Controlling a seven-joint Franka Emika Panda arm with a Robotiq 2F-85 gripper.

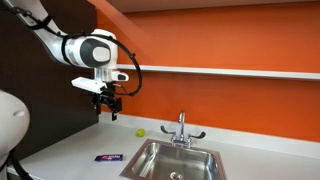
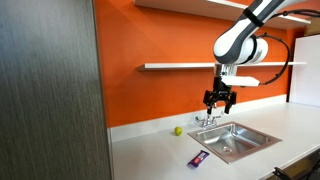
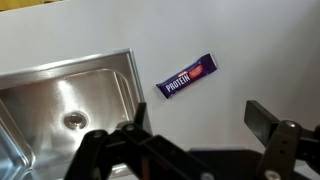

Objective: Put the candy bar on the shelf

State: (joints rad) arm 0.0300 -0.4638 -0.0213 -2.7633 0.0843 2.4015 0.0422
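I have the arm moving high over the counter (image 1: 65, 150), with the jaws pointing down, so that the wrist camera looks at the work before I commit to a descent.

The candy bar (image 3: 190, 76) lies flat on the counter, label up, untouched. In the wrist view it sits at about 12 o'clock from the gap between the jaws, its long axis running from 8 to 2 o'clock. The steel sink (image 3: 60, 100) is just beside it at 9 o'clock. That closeness is why I judge the approach should come straight down, not sweep in from the basin side.

In an exterior view the candy bar (image 1: 108, 157) is at 6 o'clock beneath the jaws, well apart from them. The small yellow-green ball (image 1: 140, 131) rests near the wall at 4 o'clock, out of the way. The shelf (image 1: 230, 70) runs along the orange wall at about 2 o'clock, higher than the jaws.

The jaws stand spread as wide as they go, holding nothing and touching nothing. I judge the wrist needs a turn, so the jaws close across the bar's narrow width.
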